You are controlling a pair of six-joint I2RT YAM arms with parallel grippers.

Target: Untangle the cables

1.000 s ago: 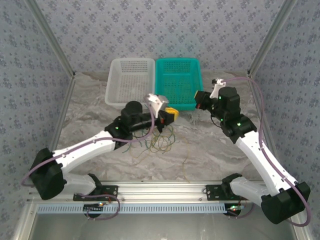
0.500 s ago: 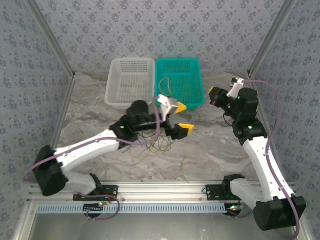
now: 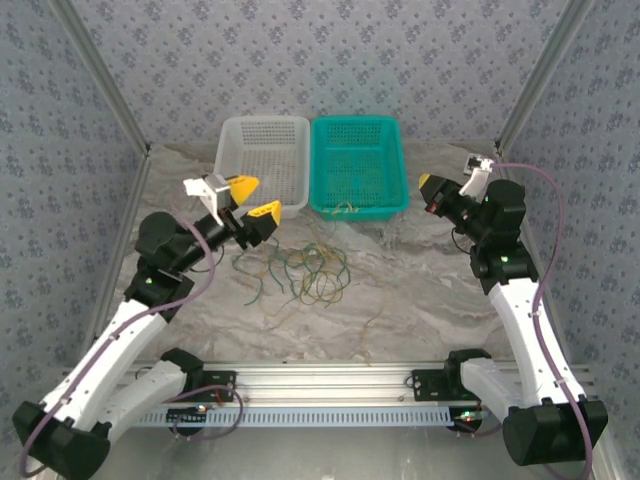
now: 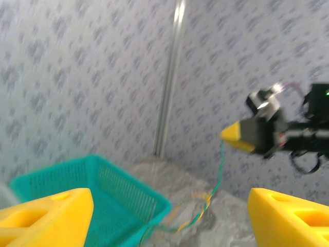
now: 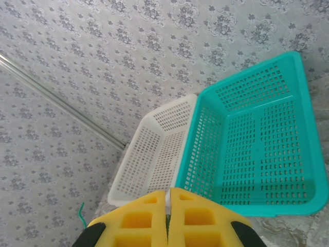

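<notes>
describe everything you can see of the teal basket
The teal basket is a rectangular plastic tray with a solid rim, its walls and floor pierced by rows of small slots. It sits upright at the far side of the marbled table, one long side against the white basket. Its floor looks mostly bare. A thin yellow-tan cable curls at its near wall; whether it lies inside or across the rim I can't tell.
</notes>
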